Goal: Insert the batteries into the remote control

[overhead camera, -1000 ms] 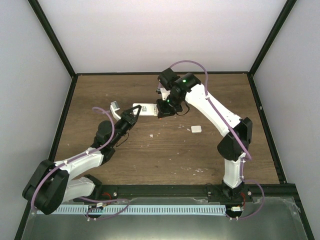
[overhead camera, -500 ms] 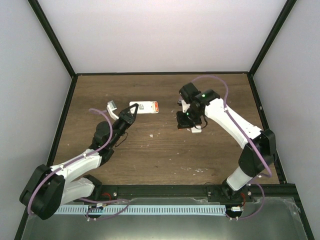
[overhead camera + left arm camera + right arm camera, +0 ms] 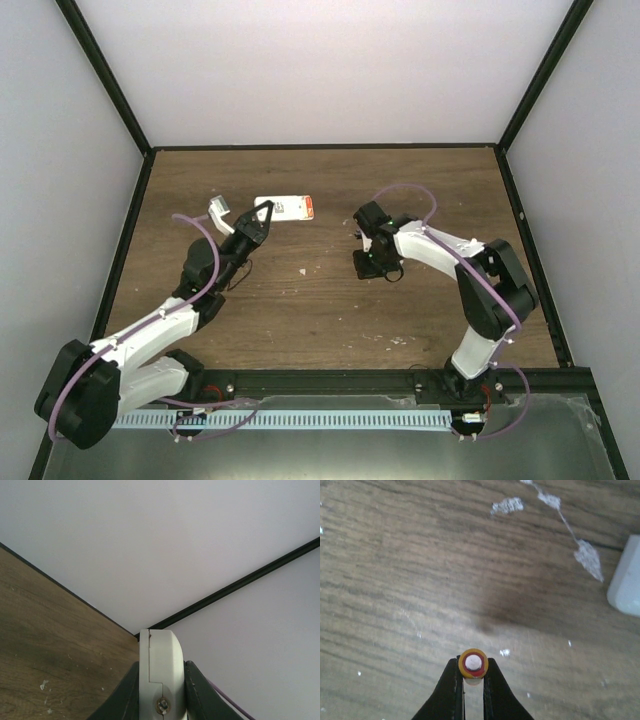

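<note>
Remote near the far edge of the counter, left of middle, long side running along that edge. Shows a white face upward, with an orange patch at the end toward the right edge. Pinched at its other end by the left gripper, fingers narrowed to the remote's thickness and pressed against both sides of it. Appears in the left wrist view as a narrow white slab standing between the 2 dark fingers. Lifted, not resting on the wood.

Right gripper near the middle of the counter, a little toward the right edge, well apart from the remote. Points down at the wood. Almost fully closed, clamping 1 battery at the very fingertips. Battery seen end-on in the wrist view: orange rim, red ring, pale centre. Close over the wood or touching it; cannot tell which. Small white piece flat on the counter near the battery, cut off by the right side of that view.
</note>
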{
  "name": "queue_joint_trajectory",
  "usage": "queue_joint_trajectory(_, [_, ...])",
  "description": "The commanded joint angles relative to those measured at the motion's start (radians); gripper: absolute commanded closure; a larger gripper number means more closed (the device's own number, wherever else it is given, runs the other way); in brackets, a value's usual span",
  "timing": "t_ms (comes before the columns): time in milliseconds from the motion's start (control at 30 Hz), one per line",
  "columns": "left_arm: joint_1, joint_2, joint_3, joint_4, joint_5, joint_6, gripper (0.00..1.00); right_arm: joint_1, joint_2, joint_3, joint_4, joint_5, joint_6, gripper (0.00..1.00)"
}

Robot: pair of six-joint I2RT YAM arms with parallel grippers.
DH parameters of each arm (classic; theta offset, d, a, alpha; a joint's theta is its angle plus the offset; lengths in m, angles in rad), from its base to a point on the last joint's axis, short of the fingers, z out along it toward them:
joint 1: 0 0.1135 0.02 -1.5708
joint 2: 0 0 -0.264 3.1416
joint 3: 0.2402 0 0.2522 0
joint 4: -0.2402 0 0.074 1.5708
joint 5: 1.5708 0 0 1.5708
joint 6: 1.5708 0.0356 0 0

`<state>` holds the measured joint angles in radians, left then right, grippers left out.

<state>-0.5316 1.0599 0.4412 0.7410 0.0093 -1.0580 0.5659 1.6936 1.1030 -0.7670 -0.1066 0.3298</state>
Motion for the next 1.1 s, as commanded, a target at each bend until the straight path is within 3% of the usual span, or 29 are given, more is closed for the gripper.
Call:
queue_joint_trajectory(0, [0.004,-0.013,0.044,0.014,0.016,0.021,1.0,0.002,0.042,-0.023,0.142,0.018,-0.048,0.99])
queue_joint_trajectory(300, [0.003,-0.035,0.053,-0.01,0.02,0.032,1.0,0.011,0.113,-0.058,0.251,0.081,-0.081,0.99])
queue_joint_trajectory(567, [0.003,-0.044,0.036,-0.015,0.011,0.03,1.0,0.024,0.109,-0.122,0.309,0.072,-0.055,0.89])
queue_joint_trajectory(1067, [0.004,-0.051,0.036,-0.035,0.011,0.032,1.0,0.055,0.049,-0.256,0.397,0.109,-0.011,0.9])
